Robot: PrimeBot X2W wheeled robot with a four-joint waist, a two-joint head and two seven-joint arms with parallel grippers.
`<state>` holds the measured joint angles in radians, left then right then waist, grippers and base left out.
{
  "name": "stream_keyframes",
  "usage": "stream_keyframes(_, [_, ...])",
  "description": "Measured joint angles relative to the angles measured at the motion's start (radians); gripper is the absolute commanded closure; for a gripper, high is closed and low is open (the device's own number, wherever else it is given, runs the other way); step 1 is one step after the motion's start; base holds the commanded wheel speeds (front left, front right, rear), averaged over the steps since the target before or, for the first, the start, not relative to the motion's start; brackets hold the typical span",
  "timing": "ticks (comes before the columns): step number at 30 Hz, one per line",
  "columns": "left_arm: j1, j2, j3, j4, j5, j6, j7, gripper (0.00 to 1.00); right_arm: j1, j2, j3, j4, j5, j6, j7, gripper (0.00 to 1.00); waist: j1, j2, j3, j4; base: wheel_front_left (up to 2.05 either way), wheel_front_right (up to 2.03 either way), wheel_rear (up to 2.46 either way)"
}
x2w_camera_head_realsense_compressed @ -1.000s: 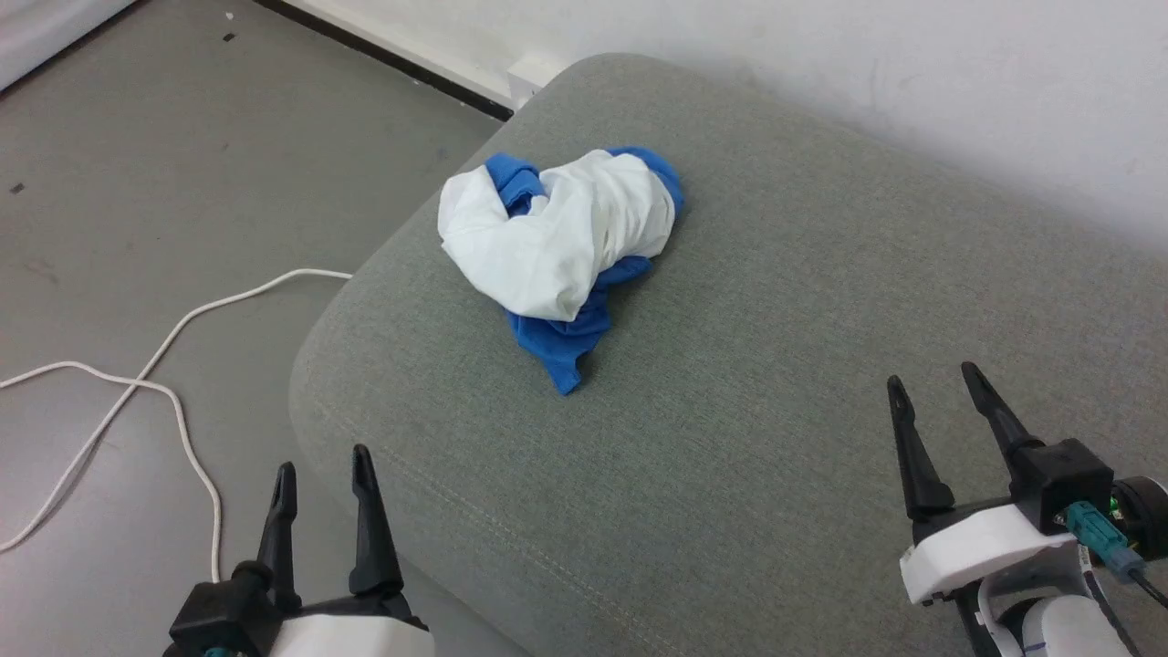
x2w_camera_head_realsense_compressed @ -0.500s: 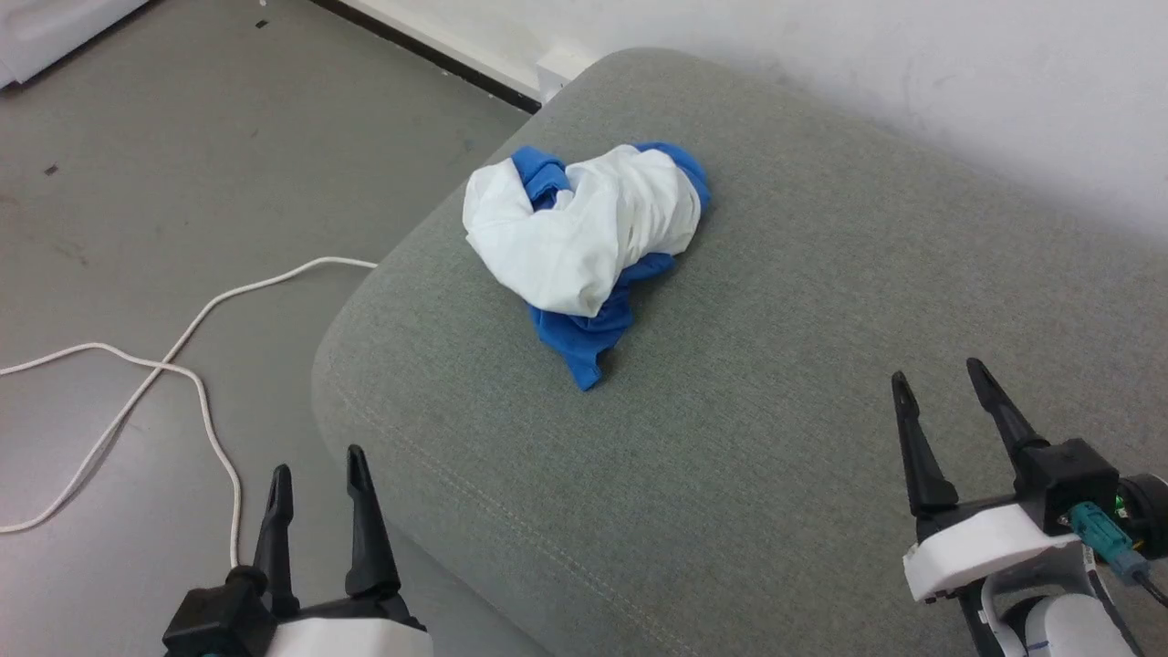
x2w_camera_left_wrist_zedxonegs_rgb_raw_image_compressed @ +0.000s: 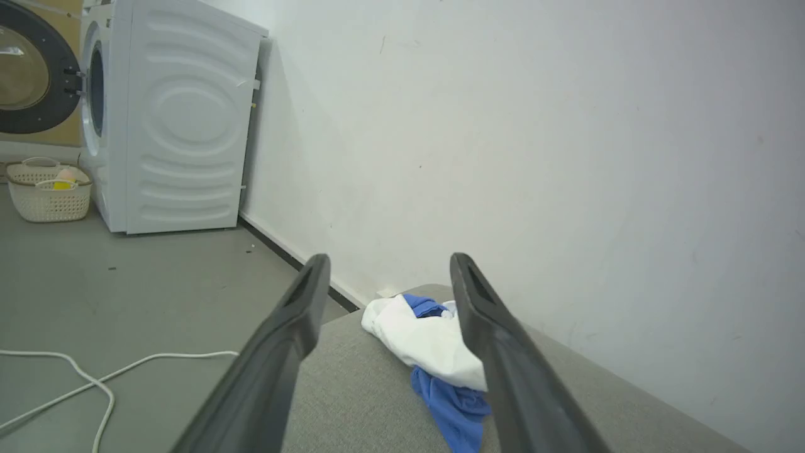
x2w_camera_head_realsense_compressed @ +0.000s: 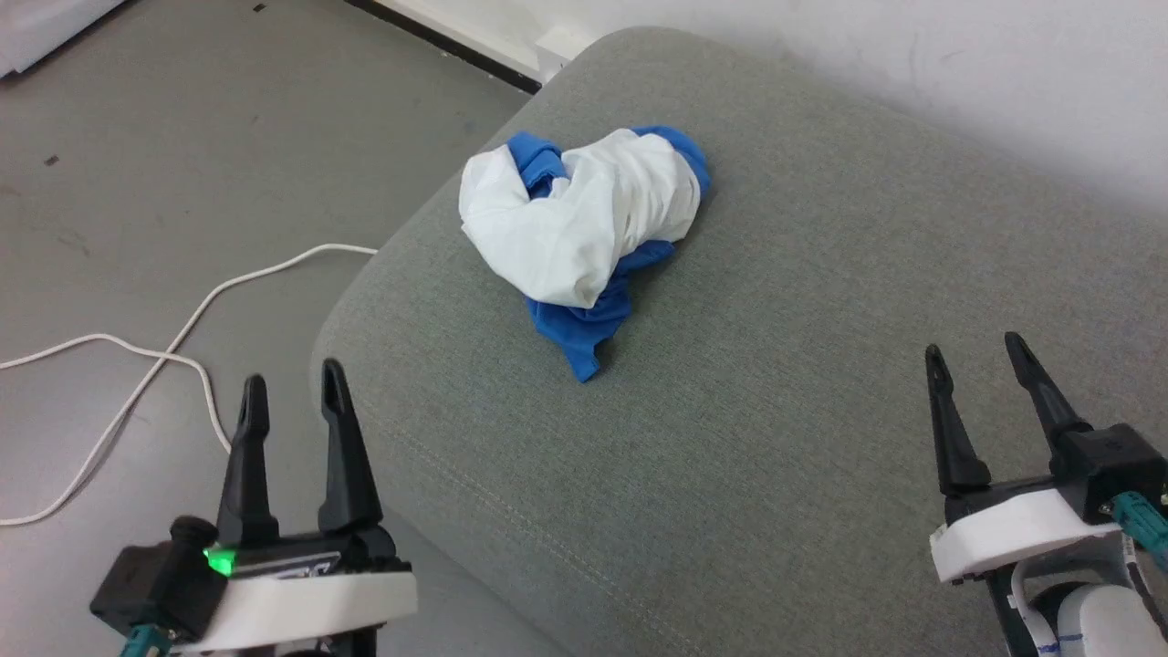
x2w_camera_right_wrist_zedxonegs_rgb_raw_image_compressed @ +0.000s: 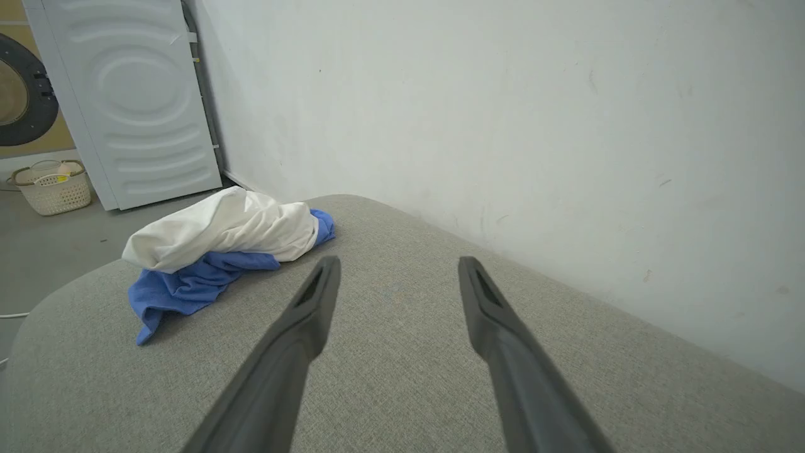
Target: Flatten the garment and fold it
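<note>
The garment (x2w_camera_head_realsense_compressed: pixel 575 219) lies crumpled on the sofa (x2w_camera_head_realsense_compressed: pixel 776 438); the left gripper (x2w_camera_head_realsense_compressed: pixel 292 376) and right gripper (x2w_camera_head_realsense_compressed: pixel 974 347) hover away from it, fingers apart.

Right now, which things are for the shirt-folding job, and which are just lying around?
For the job:
crumpled white cotton T-shirt with blue sleeves, on the grey fabric cushion
left gripper, open
right gripper, open

Just lying about:
thin white cable on the floor
white washing machine
cream plastic basket

Left gripper (x2w_camera_head_realsense_compressed: pixel 293 371) now higher up the head view than a second ago.
</note>
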<state>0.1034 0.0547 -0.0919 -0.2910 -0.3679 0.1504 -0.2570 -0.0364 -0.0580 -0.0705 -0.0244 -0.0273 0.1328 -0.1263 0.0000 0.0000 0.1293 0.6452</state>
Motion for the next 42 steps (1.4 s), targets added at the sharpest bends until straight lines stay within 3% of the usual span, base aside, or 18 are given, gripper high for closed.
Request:
stream_keyframes(3, [-0.069,0.042,0.004,-0.042,0.016,-0.025,0.024,0.00,0.000,-0.013,-0.004,-0.038,0.000,0.000,0.023,0.00,0.0000,0.0000,0.019,-0.004,0.00,0.00,0.00])
stream_keyframes(8, [-0.268,0.139,0.022,-0.090,0.021,-0.063,0.161,0.00,-0.003,-0.049,-0.013,-0.121,0.002,0.000,0.070,0.00,0.0001,0.0000,0.065,-0.017,0.00,0.00,0.00])
stream_keyframes(14, [-0.518,0.219,0.053,0.016,-0.026,-0.093,0.349,0.00,-0.024,-0.111,-0.005,-0.233,0.019,0.000,0.134,0.00,0.0002,0.0000,0.141,-0.039,0.00,0.00,0.00])
stream_keyframes(20, [-0.686,0.241,0.063,0.186,-0.108,-0.096,0.514,0.00,-0.036,-0.170,0.008,-0.338,0.047,0.000,0.191,0.00,0.0003,0.0000,0.230,-0.071,0.00,0.00,0.00])
stream_keyframes(26, [-0.767,0.260,0.054,0.313,-0.150,-0.108,0.609,0.00,-0.047,-0.226,-0.026,-0.441,0.071,0.000,0.239,0.00,0.0003,0.0000,0.316,-0.115,0.00,0.00,0.00])
stream_keyframes(36, [-0.800,0.263,0.004,0.476,-0.177,-0.120,0.744,0.00,-0.059,-0.276,-0.042,-0.543,0.102,0.000,0.294,0.00,0.0001,0.0000,0.437,-0.185,0.00,0.00,0.00])
stream_keyframes(42, [-0.800,0.265,-0.031,0.547,-0.167,-0.100,0.803,0.00,-0.070,-0.311,-0.051,-0.577,0.119,0.000,0.320,0.00,0.0000,0.0000,0.475,-0.226,0.00,0.00,0.00])
